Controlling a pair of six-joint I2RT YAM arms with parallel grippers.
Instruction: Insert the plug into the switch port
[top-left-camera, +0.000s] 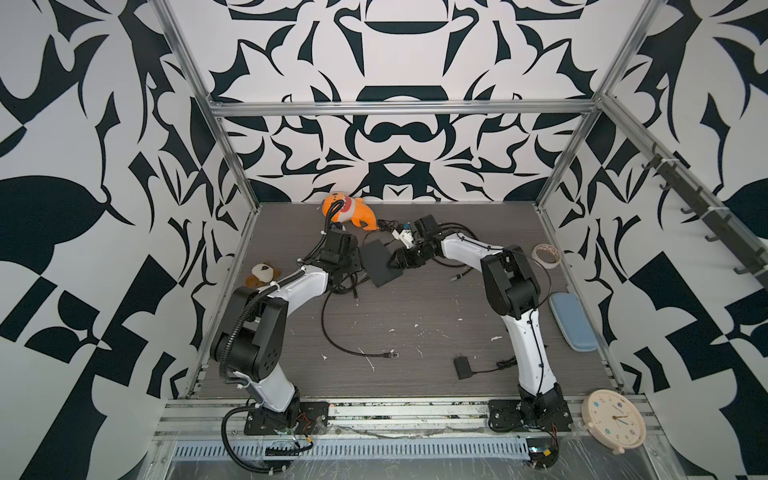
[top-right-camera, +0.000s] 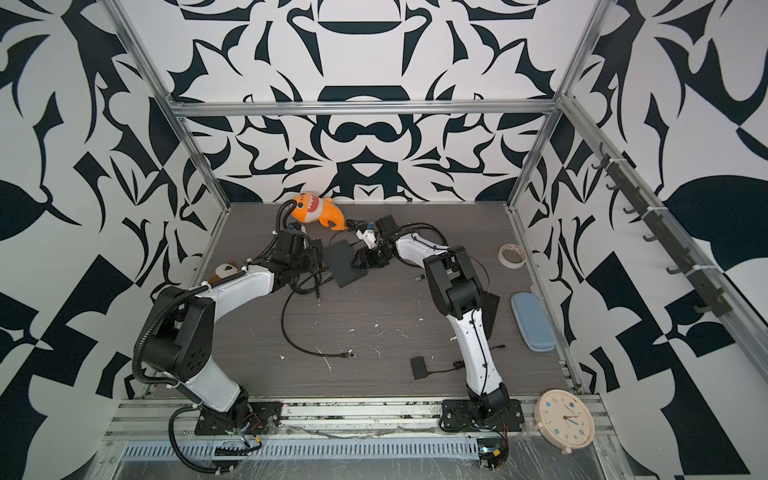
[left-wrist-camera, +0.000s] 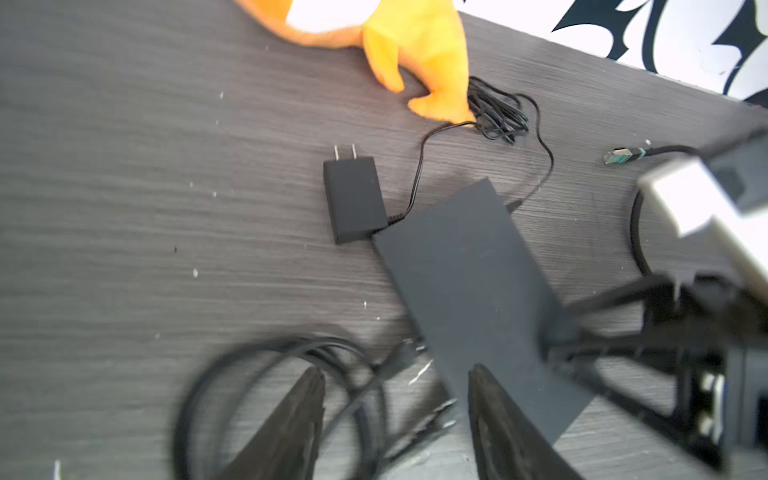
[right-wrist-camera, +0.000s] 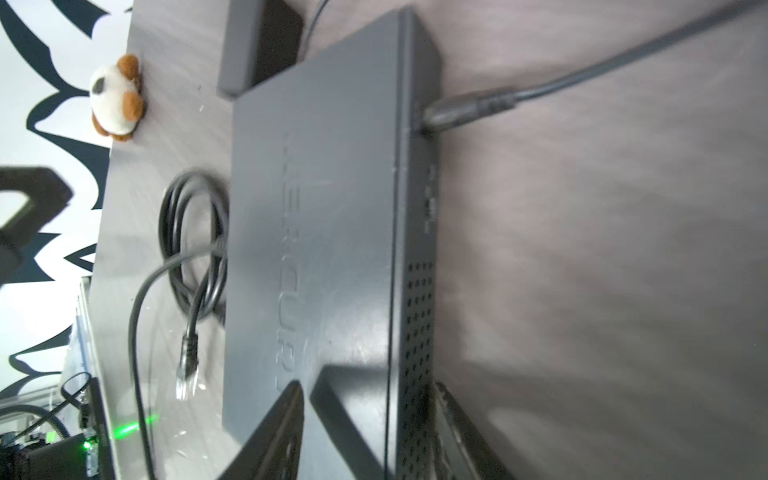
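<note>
A black switch (top-left-camera: 380, 262) has the right claw's open jaws astride one end, far back on the surface (top-left-camera: 415, 324). The left claw (left-wrist-camera: 395, 370) is spread above a coiled cable (right-wrist-camera: 172, 216). A blurred plug (left-wrist-camera: 401, 355) is seen at the switch's edge. A power adapter (left-wrist-camera: 353, 199) and an orange plush toy (top-left-camera: 347, 210) are crowded close by.

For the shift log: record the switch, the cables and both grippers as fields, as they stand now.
switch: black box lying between both grippers
left gripper: open, holding nothing, at the switch's edge
right gripper: jaws astride a switch corner, not yet gripping it
cable: runs to the switch's side; seating unclear
coiled cable: beside the switch
clear plug: loose, not inserted
power lead: plugged into the opposite side
power adapter: lies by a switch corner
</note>
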